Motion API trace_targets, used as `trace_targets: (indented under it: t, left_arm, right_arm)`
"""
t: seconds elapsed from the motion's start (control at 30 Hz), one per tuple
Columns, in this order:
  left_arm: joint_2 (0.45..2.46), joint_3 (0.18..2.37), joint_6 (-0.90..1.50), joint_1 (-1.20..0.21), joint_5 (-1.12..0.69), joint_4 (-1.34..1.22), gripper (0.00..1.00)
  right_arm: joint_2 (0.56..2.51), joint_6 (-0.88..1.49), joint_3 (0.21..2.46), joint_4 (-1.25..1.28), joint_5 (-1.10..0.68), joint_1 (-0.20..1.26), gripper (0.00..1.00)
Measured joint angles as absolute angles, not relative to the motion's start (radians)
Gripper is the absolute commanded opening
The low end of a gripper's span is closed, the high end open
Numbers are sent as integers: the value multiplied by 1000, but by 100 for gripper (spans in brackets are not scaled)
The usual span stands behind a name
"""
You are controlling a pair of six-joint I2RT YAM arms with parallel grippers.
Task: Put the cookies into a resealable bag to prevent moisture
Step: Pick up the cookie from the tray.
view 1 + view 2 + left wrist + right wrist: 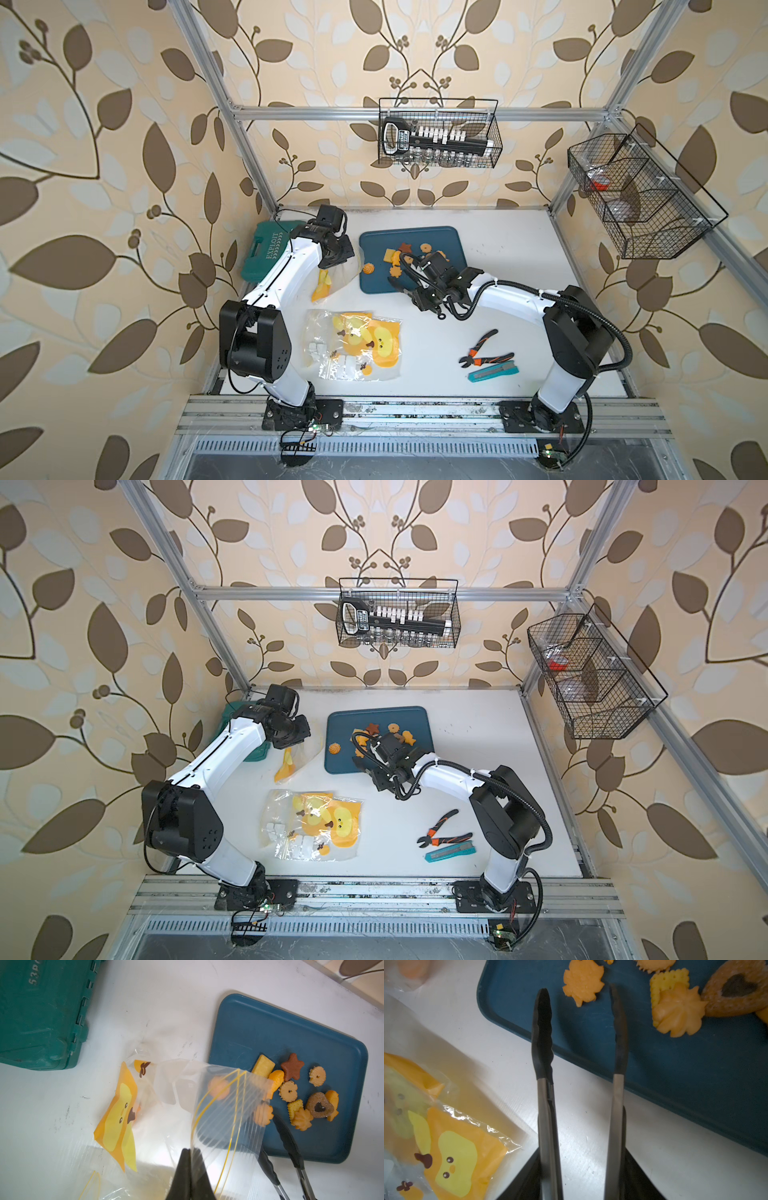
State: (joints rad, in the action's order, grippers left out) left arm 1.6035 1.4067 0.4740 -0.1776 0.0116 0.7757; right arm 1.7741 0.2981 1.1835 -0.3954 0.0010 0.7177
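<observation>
Blue tray holds the cookies in a loose cluster. A lone swirl cookie sits apart from them, nearer the tray's bag-side edge. The held bag already has a cookie in it.

Left gripper: jaws pinched together on the rim of a clear resealable bag. Bag hangs just beside the tray, its yellow zip lines bowed apart, so the mouth gapes a little.

Right gripper: clamped on the handles of a pair of tongs. The black tips stand apart, with nothing between them, over the tray's corner.

Key relation: leaf-shaped cookie lies straight ahead along the tongs' long axis, in line with the gap between the tips and partly past them. Rosette cookie, resting on a square cracker, lies outside one tip and clear of the gap. Right arm is the nearer one to the cluster; left arm is taken up with the bag.

Judgement: a short push forward and then a squeeze should take the leaf. It is a thin, flat piece and may slip or tip. The carry then runs sideways to the bag mouth.
</observation>
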Motion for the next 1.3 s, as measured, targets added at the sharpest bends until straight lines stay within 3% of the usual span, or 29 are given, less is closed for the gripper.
trace_targets:
  t: [0.17,0.47,1.0,1.3]
  left_arm:
    - [1613,1407,474,-178,-21,759,0]
    - [1658,1407,475,-178,-62,743,0]
    - [1746,1435,476,-178,-158,706,0]
    - [1746,1435,475,-190,-185,701,0]
  right_arm:
    - [1811,297,1213,-404,5,715,54]
    - [1871,286,1272,-407,4,701,39]
    - [1591,266,1179,-356,31,700,32]
    - [1690,154,1316,-385,-15,768,30]
